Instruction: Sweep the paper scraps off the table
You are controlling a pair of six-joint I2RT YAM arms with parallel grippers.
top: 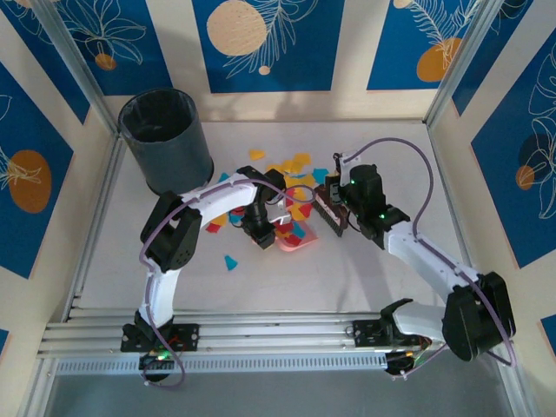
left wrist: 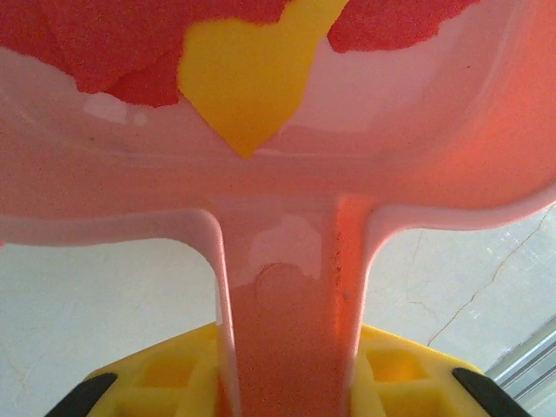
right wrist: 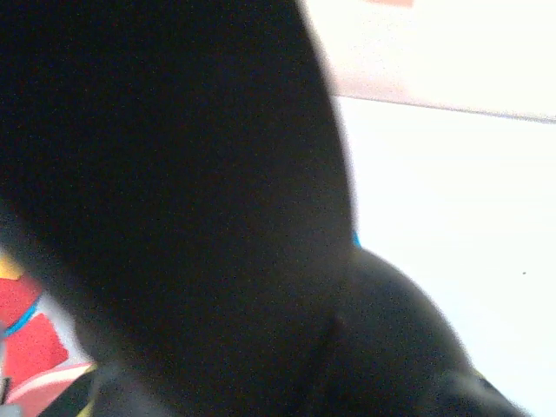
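The paper scraps (top: pixel 295 163) lie in a loose cluster of red, orange and teal bits at the middle back of the table (top: pixel 287 291); one teal bit (top: pixel 231 261) sits apart, nearer the front. My left gripper (top: pixel 263 231) is shut on the handle of a pink dustpan (top: pixel 295 236). In the left wrist view the handle (left wrist: pixel 291 330) runs between my yellow fingers (left wrist: pixel 165 373), and a yellow scrap (left wrist: pixel 248 78) and red ones lie in the pan. My right gripper (top: pixel 340 201) is shut on a dark brush (top: pixel 330 215) just right of the pan. The brush (right wrist: pixel 191 200) blocks most of the right wrist view.
A dark grey bin (top: pixel 165 139) stands at the back left corner. Aluminium rails (top: pixel 261 334) run along the front and sides, with patterned walls behind. Bare table lies in front of the pan and to the right.
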